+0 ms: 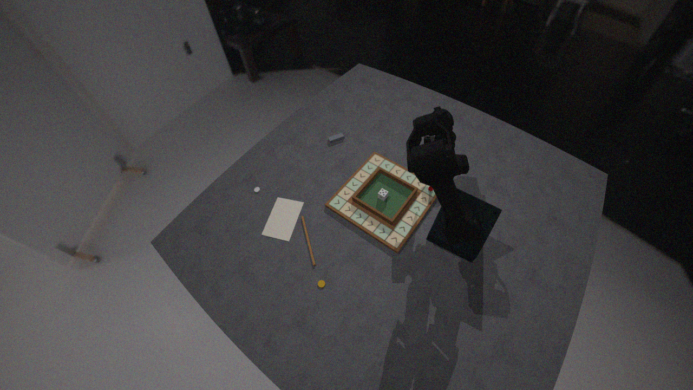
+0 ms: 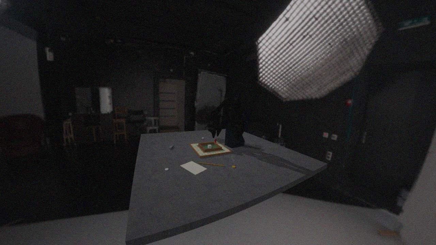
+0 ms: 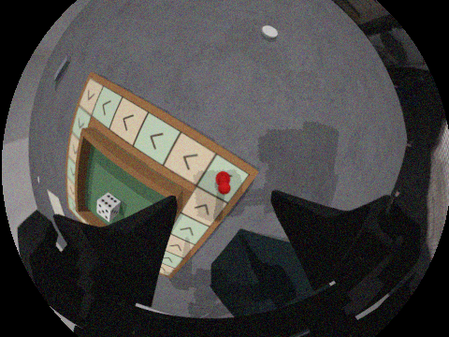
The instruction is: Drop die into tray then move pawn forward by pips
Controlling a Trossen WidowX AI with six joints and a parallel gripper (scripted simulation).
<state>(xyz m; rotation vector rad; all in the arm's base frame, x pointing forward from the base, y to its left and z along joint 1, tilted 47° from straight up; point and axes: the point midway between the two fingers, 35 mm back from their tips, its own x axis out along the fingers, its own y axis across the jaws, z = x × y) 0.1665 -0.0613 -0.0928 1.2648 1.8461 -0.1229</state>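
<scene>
top: die (image 1: 383, 193) sits in tray (image 1: 364, 200); pawn (image 1: 429, 188) stands on board (image 1: 394, 239) corner square, the corner nearest arm base.
exterior: gripper (image 2: 216, 133) hangs just above pawn, apart from it.
wrist: fingers spread wide, nothing between; pawn lies ahead between them.
step: pawn released, judging placement done.
next: lift clear without clipping pawn.

- the arm (image 1: 438, 160) rises from its base just right of the board and bends forward, wrist pitched down;
- the gripper (image 3: 221, 209) hangs with fingers spread wide, holding nothing
</scene>
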